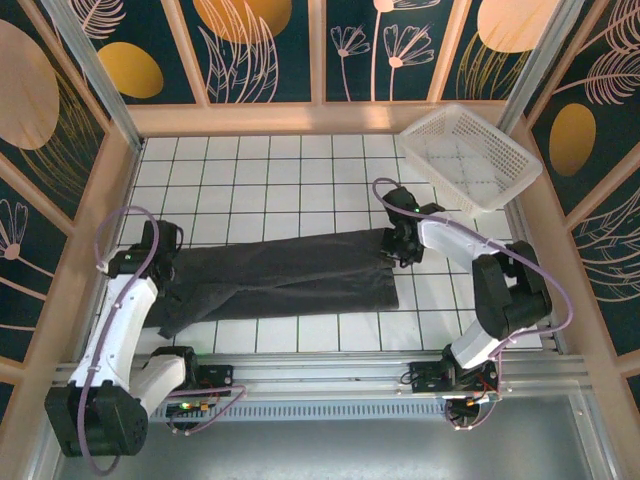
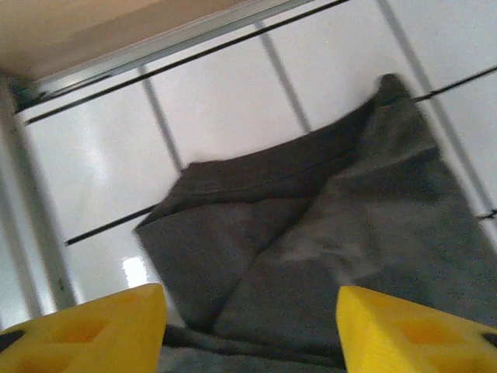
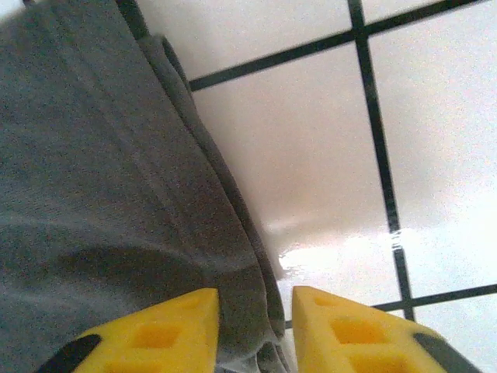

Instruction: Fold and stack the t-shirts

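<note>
Your trousers lie stretched out on the white tiled table [image 1: 300, 180]. Their long axis runs left to right, from just in front of the left arm to the right arm's wrist. The band of cloth is narrow, with soft creases along its length. The right end is cut square, and the left end bunches and droops toward you.

Your left gripper [image 1: 162, 248] sits over the bunched left end. In its wrist camera the yellow fingers [image 2: 85, 330] stand wide apart. Dark cloth lies between them, folded over itself in flat overlapping layers. That picture is blurred, so you cannot tell which part of the trousers it is.

Your right gripper [image 1: 398, 245] is at the right end. There the wedge-shaped yellow fingers [image 3: 342, 330] sit close together, at the thick, doubled edge of the cloth. The weave looks soft and matte beside the glossy tile. The frame cuts the fingers off at the bottom.

A white mesh basket [image 1: 512, 190] sits tilted at the far right corner, well apart from the trousers.
</note>
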Robot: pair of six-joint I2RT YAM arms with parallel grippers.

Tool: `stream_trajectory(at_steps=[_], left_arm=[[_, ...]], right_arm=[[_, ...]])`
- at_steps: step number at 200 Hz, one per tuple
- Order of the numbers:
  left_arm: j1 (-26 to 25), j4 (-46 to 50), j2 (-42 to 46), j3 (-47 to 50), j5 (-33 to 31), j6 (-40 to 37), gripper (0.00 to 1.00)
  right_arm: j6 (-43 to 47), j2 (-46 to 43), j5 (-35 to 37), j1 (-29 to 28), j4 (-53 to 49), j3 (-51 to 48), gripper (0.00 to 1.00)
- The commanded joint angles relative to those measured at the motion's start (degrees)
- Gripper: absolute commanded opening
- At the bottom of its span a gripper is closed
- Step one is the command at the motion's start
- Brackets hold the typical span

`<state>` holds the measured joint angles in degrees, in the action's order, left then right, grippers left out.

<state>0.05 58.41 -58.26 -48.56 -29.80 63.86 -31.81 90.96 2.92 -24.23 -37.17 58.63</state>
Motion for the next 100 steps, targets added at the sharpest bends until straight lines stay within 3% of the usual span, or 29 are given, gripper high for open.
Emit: stream_trajectory(at_steps=[1,22,42,100], left_arm=[[1.2,-7.9,-4.8,-4.8,3.0,-8.0,0.55],[7.3,-16.0,-11.5,-5.8,11.6,-13.4,0.51],[10.7,-20.9,-19.5,-6.8,15.4,-16.2,0.47],[16.1,-26.3,-38.5,-12.4,17.9,-20.3,0.31]], right_arm=[[1.1,-1.9,0.8,-0.6,1.1,3.1,0.37],[2.9,1.7,-4.8,-1.1,4.0,5.2,0.34],[3.8,6.9,-10.2,-2.0,6.1,6.6,0.3],[0.4,18.6,-7.0,0.8,3.8,9.5,0.24]])
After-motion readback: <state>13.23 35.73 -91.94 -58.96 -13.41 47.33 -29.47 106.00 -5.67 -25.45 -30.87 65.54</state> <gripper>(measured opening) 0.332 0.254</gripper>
